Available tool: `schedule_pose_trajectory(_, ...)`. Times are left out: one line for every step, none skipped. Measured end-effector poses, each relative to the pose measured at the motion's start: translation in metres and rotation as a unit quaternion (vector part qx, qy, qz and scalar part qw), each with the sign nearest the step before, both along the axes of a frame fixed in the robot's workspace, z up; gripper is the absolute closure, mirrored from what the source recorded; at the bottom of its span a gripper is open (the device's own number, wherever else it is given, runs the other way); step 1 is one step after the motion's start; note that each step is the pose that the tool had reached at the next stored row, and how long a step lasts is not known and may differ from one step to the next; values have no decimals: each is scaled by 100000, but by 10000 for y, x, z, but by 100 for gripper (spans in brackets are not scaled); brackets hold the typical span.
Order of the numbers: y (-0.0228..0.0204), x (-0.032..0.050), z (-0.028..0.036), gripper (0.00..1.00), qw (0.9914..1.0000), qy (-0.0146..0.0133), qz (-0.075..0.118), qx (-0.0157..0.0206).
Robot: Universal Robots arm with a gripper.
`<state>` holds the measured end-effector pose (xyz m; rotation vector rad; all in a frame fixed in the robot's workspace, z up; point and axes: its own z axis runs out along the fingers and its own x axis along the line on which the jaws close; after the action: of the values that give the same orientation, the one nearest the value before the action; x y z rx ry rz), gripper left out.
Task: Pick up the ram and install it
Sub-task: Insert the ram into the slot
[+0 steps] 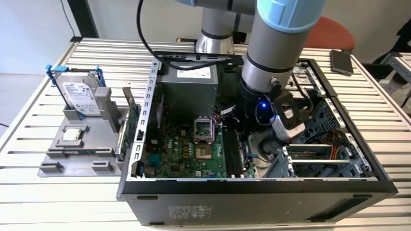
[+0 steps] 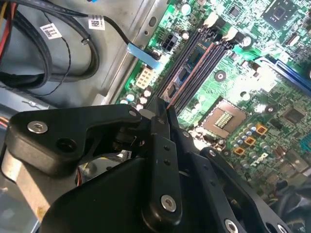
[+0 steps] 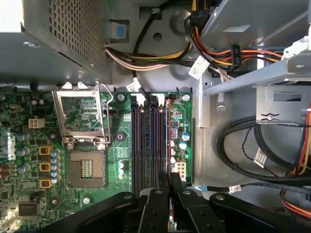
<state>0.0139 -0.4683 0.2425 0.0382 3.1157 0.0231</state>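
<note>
Closed black fingers of the hand [image 3: 169,201] pinch the ram [image 3: 168,138], a thin board standing on edge at the outermost of the memory slots [image 3: 148,141] in both wrist views; whether it is fully seated cannot be told.

Going across the exterior view from its left: a grey fixture [image 1: 80,144] near the bench's [image 1: 38,202] edge carries a silver hard drive [image 1: 80,98] with blue rails, propped upright. Just beside it a green expansion card [image 1: 132,127] stands on edge against the open computer case [image 1: 257,192]. Inside the case lies the green motherboard [image 1: 186,149] with its bare processor socket [image 1: 203,129]. Next comes the arm [image 1: 276,43], reaching down into the case, with the hand low over the slots. Past it sits the metal drive cage [image 1: 321,159], by the case's near wall.
</note>
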Motion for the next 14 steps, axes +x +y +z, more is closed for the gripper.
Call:
schedule_pose_trajectory(-3,0,-18,100,100000,-3,12,0)
schedule_pose_trajectory(-10,1,-35,100,100000,-3,20,-9)
schedule_pose_trajectory(-17,0,-53,100,100000,-2,18,-15)
schedule_pose_trajectory(-25,0,-72,100,100000,-2,19,-19)
schedule_pose_trajectory(-33,0,-90,100,100000,-3,26,-20)
schedule_pose_trajectory(-42,1,-108,100,100000,-4,34,-21)
schedule_pose_trajectory(-54,1,-127,100,100000,-5,43,-17)
schedule_pose_trajectory(-57,0,-147,100,100000,-12,47,4)
schedule_pose_trajectory(-57,0,-153,100,100000,-8,45,-15)
schedule_pose_trajectory(-58,0,-152,100,100000,-5,44,-24)
schedule_pose_trajectory(-58,0,-152,100,100000,-4,44,-27)
schedule_pose_trajectory(-58,-1,-154,100,100000,1,47,-38)
schedule_pose_trajectory(-57,-6,-160,100,100000,-3,48,-39)
schedule_pose_trajectory(-57,-7,-172,100,100000,-2,50,-84)
